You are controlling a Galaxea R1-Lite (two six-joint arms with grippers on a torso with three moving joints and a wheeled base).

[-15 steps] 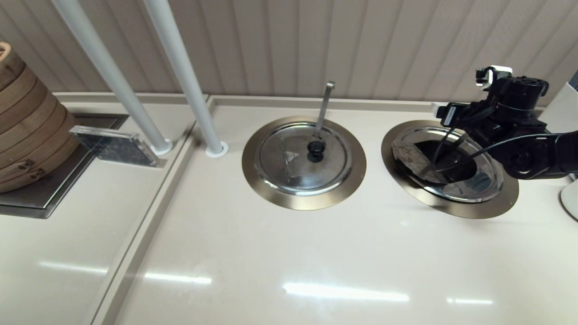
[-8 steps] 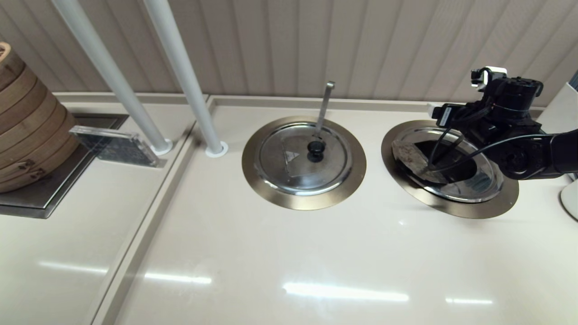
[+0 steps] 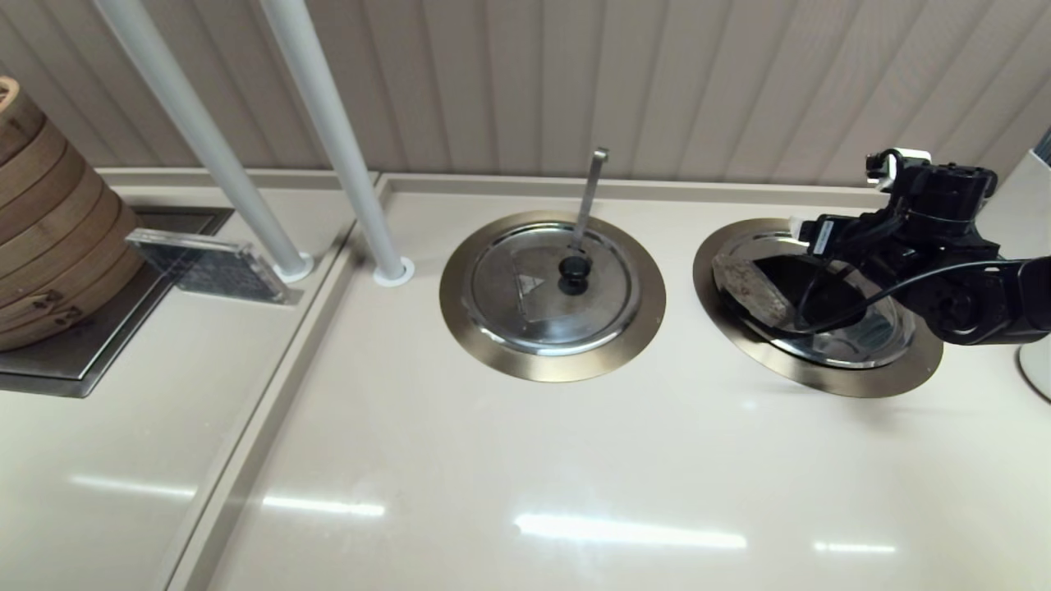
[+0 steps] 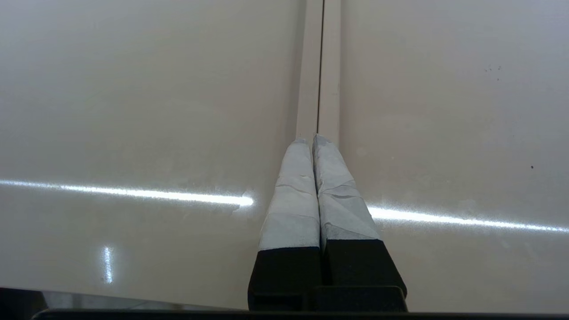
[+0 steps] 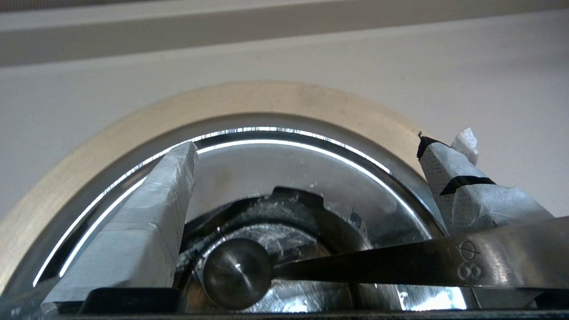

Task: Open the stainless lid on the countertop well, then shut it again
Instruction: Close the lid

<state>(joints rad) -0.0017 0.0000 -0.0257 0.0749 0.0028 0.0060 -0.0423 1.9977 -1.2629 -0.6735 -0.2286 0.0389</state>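
1. The right gripper (image 3: 821,283) hangs over the lid (image 3: 854,341) in the well (image 3: 821,373) near the counter's (image 3: 525,460) right edge.
2. Its fingers (image 5: 146,231) are spread wide around the knob (image 5: 236,272), not touching it.
3. The left gripper (image 4: 313,142), fingers pressed together, hovers over bare counter.

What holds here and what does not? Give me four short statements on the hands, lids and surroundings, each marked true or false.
1. The right hand is open, with one finger on each side of the stainless lid's knob. True.
2. The left hand grips a lid. False: it is shut on nothing, over bare countertop.
3. A metal handle sticks up at the far rim of the other lid. True.
4. The bamboo steamers stand on the robot's right. False: they are at its far left.
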